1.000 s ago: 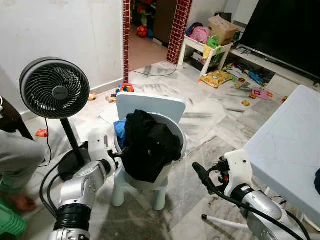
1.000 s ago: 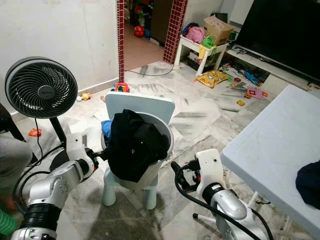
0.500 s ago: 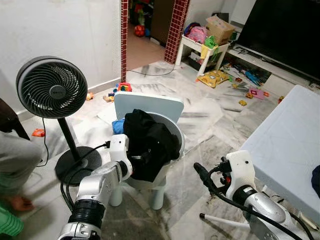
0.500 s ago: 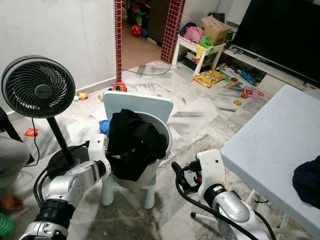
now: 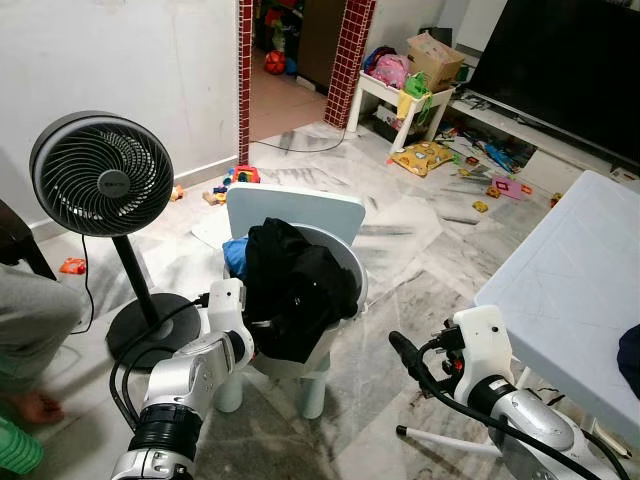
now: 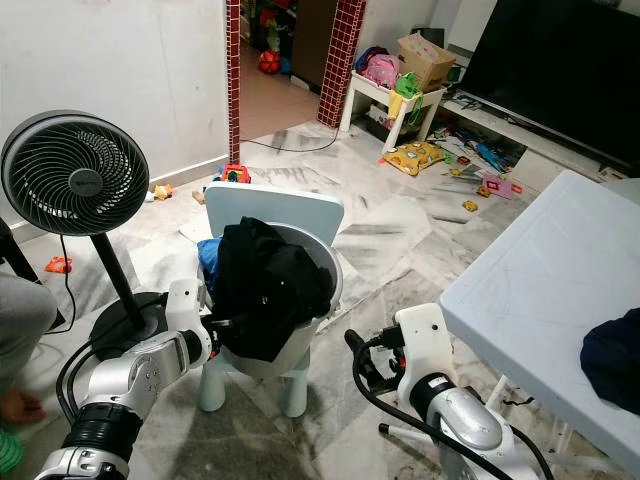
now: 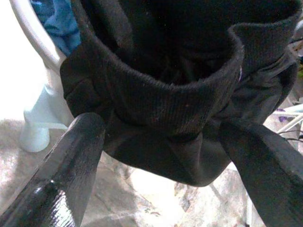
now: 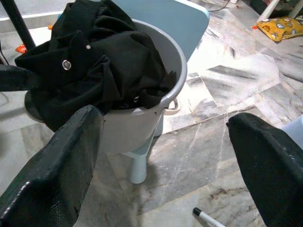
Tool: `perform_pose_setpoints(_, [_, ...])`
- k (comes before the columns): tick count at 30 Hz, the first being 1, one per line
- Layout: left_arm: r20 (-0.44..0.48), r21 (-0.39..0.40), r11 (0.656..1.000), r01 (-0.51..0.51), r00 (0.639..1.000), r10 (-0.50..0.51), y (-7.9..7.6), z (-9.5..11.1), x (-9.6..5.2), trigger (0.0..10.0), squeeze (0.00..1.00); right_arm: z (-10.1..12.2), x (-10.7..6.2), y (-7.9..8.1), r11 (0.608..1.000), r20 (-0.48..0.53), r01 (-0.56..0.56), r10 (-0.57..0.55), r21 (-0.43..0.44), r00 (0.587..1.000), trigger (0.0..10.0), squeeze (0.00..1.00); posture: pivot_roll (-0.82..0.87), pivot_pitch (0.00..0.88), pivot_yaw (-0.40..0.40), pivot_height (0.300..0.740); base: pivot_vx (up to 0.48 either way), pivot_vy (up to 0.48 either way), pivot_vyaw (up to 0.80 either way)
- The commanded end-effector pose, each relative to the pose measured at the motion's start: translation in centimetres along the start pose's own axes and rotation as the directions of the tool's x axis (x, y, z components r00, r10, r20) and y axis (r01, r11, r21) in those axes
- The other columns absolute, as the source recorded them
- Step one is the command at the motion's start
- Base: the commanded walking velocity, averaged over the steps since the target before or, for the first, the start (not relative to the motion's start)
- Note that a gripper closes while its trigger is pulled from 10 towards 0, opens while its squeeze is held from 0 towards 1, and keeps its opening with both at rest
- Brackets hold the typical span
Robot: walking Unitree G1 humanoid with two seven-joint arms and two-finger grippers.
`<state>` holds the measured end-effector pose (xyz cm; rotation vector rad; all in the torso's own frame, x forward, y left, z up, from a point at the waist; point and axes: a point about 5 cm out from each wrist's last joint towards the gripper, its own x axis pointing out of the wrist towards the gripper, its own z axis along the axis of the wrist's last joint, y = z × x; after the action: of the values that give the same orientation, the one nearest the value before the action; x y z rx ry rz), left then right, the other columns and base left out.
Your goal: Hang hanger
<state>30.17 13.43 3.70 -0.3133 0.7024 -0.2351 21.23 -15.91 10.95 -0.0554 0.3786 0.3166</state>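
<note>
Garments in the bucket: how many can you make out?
2: a black garment draped over the bucket's rim, and a blue one behind it by the chair back. More may be hidden underneath.

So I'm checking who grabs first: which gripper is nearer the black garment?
Left. The left gripper is at the black garment, fingers open around its hanging fold; the right gripper is off to its side.

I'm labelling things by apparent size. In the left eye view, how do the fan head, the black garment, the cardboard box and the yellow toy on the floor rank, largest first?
1. Fan head and black garment: look alike, no clear order.
2. Cardboard box.
3. Yellow toy.
The box and toy lie farther off, so nearness exaggerates the gap.
</note>
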Motion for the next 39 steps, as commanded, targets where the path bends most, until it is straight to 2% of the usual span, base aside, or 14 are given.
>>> perform_pose_setpoints(1, [0.003, 0.010, 1.000, -0.023, 1.000, 0.023, 0.2, 0.1, 0.2, 10.0, 0.00, 0.2, -0.5, -0.5, 1.000, -0.003, 0.016, -0.016, -0.007, 1.000, 10.0, 0.00, 0.06, 0.000, -0.176, 0.740, 0.000, 0.000, 0.00])
perform_pose_setpoints(12, [0.031, 0.017, 0.997, -0.073, 0.997, 0.072, 1.2, 1.1, 1.0, 10.0, 0.00, 0.1, -1.3, -0.3, 1.000, -0.014, 0.024, -0.024, -0.008, 1.000, 10.0, 0.00, 0.02, 0.000, -0.182, 0.740, 0.000, 0.000, 0.00])
perform_pose_setpoints(19, [0.050, 0.037, 0.999, -0.038, 0.998, 0.036, -0.1, 1.3, 1.8, 10.0, 0.00, 0.0, -1.8, -0.3, 0.999, -0.023, 0.042, -0.042, -0.005, 0.999, 10.0, 0.00, 0.00, 0.000, -0.181, 0.740, 0.000, 0.000, 0.00])
perform_pose_setpoints(25, [0.083, 0.052, 0.997, -0.056, 0.995, 0.052, -0.6, 1.7, 2.1, 10.0, 0.00, 0.0, -2.0, -0.2, 0.999, -0.026, 0.046, -0.046, -0.007, 0.999, 10.0, 0.00, -0.01, 0.003, -0.182, 0.740, 0.000, 0.000, 0.00])
perform_pose_setpoints(29, [0.099, 0.052, 0.998, -0.033, 0.995, 0.028, -1.2, 1.8, 2.2, 10.0, 0.00, 0.1, -2.0, -0.4, 0.999, -0.030, 0.052, -0.053, -0.009, 0.998, 10.0, 0.00, -0.01, 0.005, -0.182, 0.740, 0.000, 0.000, 0.00])
perform_pose_setpoints(33, [0.100, 0.054, 0.998, -0.033, 0.995, 0.028, -1.1, 1.7, 2.3, 9.9, 0.00, 0.2, -1.9, -0.3, 0.999, -0.027, 0.050, -0.050, -0.008, 0.998, 10.0, 0.00, 0.00, 0.006, -0.182, 0.740, 0.000, 0.000, 0.00])
perform_pose_setpoints(34, [0.098, 0.041, 0.998, -0.041, 0.995, 0.037, -1.0, 1.6, 2.3, 5.7, 0.00, 0.2, -1.8, -0.2, 0.999, -0.027, 0.048, -0.048, -0.007, 0.999, 10.0, 0.00, 0.00, 0.006, -0.182, 0.740, 0.000, 0.000, 0.00])
perform_pose_setpoints(35, [0.098, 0.041, 0.998, -0.041, 0.995, 0.037, -1.0, 1.6, 2.3, 5.7, 0.00, 0.2, -1.8, -0.2, 0.999, -0.027, 0.048, -0.048, -0.007, 0.999, 10.0, 0.00, 0.00, 0.006, -0.182, 0.740, 0.000, 0.000, 0.00])
perform_pose_setpoints(36, [0.098, 0.035, 0.998, -0.045, 0.994, 0.041, -0.9, 1.6, 2.3, 0.2, 0.00, 0.2, -1.8, -0.2, 0.999, -0.026, 0.046, -0.047, -0.007, 0.999, 10.0, 0.00, 0.00, 0.006, -0.182, 0.740, 0.000, 0.000, 0.00])
perform_pose_setpoints(39, [0.093, 0.030, 0.999, -0.044, 0.995, 0.042, -0.8, 1.6, 2.4, 0.0, 0.00, 0.2, -1.7, -0.2, 0.999, -0.025, 0.044, -0.044, -0.008, 0.999, 10.0, 0.00, 0.00, 0.005, -0.183, 0.740, 0.000, 0.000, 0.00])
